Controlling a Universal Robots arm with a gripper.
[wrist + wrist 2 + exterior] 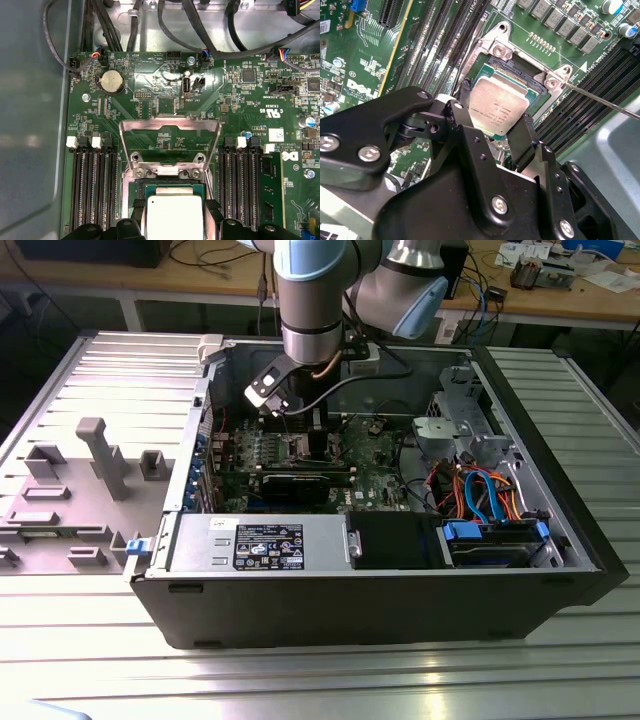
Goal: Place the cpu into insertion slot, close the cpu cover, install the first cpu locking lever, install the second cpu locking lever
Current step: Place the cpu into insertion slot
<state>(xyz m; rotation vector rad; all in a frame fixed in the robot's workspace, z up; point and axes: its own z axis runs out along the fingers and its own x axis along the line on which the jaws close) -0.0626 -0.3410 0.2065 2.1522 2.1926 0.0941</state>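
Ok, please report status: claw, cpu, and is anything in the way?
Claw shut on cpu. Chip at insertion slot, seating unclear. Cpu cover raised, out of the way.

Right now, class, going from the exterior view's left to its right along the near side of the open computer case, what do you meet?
blue latch → silver power supply with its label → black box → blue drive holder
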